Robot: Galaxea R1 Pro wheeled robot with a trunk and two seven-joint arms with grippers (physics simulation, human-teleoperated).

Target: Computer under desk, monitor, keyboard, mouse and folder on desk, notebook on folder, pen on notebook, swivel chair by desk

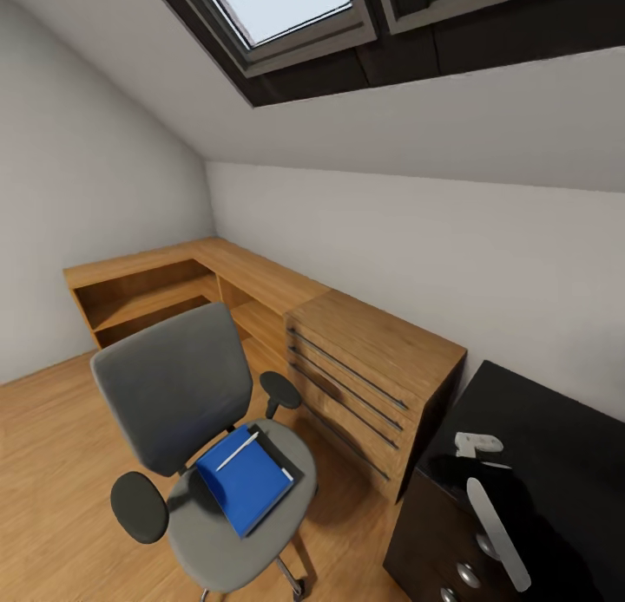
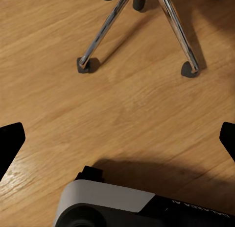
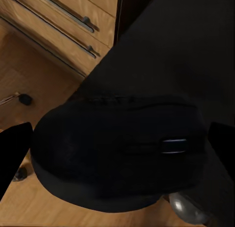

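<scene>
The swivel chair [image 1: 204, 428] is standing on the wooden floor [image 1: 43, 463] beside the wooden drawer unit [image 1: 373, 376], with the blue folder [image 1: 246, 480] lying on its seat and the pen [image 1: 236, 451] resting across the folder's upper corner; a dark edge under the folder is possibly the notebook. The mouse [image 3: 117, 151] is held above the desk [image 1: 555, 446] corner nearest the drawers. The right gripper [image 3: 117, 148] is holding it, jaws closed on its two ends. The left gripper [image 2: 117, 138] is hanging over the floor near the chair's chrome legs [image 2: 105, 31], jaws wide apart.
</scene>
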